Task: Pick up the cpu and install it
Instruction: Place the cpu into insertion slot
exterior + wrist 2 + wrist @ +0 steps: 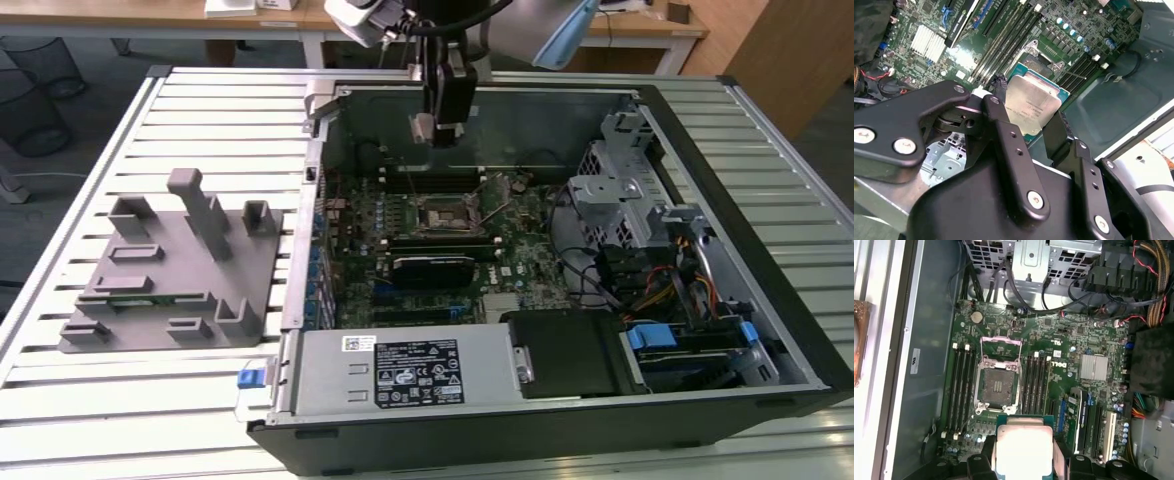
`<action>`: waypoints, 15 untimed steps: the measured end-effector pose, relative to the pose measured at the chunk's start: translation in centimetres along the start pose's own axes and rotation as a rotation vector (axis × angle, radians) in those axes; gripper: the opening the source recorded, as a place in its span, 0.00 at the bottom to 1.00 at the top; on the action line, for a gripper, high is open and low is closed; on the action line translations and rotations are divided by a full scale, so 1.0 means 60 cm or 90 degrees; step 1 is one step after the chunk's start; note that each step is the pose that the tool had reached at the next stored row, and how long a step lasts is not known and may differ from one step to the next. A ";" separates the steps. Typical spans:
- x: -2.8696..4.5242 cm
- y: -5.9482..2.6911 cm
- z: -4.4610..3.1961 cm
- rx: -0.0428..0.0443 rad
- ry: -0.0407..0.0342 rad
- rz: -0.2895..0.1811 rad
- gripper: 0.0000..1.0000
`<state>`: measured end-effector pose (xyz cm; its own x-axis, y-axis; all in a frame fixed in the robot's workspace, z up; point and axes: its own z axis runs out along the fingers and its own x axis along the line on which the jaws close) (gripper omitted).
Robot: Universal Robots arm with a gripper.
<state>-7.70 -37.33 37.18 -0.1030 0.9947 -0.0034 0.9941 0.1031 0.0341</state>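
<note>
Above the motherboard point(1054, 340), the gripper point(1026, 460) clamps the cpu point(1024, 445), its fingers point(1004, 140) apparently hiding both side edges.

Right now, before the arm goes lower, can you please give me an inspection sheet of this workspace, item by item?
Surface: slatted metal table carrying an open computer case.
Job's things: cpu held in the air over the motherboard, not yet seated; cpu socket bare, its load plate lifted.
Clutter: grey fixture on the table beside the case.
Grippers: gripper shut on the cpu, fingers on opposite edges.
Cables: black cables by the drive cage; none cross the socket.
Surroundings: wooden desks and a wire bin behind the table.
</note>
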 end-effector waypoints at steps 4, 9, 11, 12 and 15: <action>0.001 0.000 0.005 0.0001 -0.0002 0.004 0.54; 0.007 0.000 0.013 0.0001 -0.0008 0.022 0.54; 0.010 0.001 0.017 0.0001 -0.0008 0.023 0.54; 0.011 0.002 0.019 0.0001 -0.0008 0.023 0.54; 0.015 0.004 0.025 0.0001 -0.0008 0.023 0.54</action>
<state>-7.49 -36.43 35.69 -0.0672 0.9977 -0.0034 0.9971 0.0673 0.0342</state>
